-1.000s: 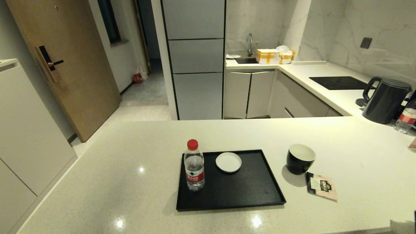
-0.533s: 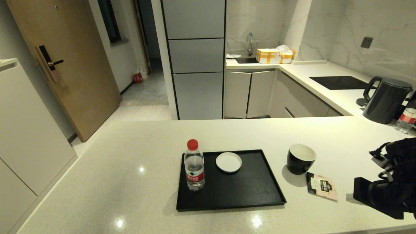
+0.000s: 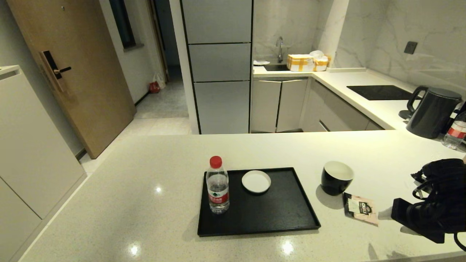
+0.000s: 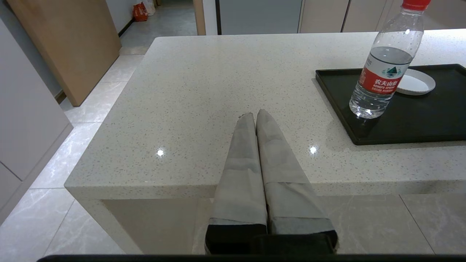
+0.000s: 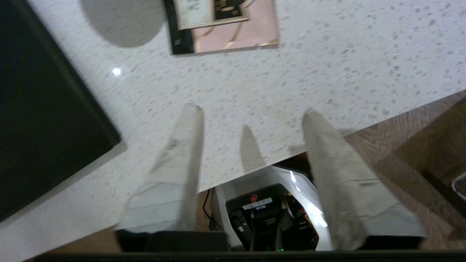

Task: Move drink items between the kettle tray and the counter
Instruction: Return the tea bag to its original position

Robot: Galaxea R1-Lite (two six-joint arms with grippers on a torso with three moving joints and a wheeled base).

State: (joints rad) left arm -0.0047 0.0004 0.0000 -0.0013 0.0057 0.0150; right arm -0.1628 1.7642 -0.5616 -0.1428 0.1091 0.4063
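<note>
Right gripper came in from right edge since earlier frame, now low over counter near front edge, just beside tea sachet. Fingers spread apart, holding nothing, not touching sachet. Kettle tray holds one water bottle, one white saucer. One black cup on counter right of tray, empty. Left gripper parked off counter's front edge, fingers pressed together, empty.
</note>
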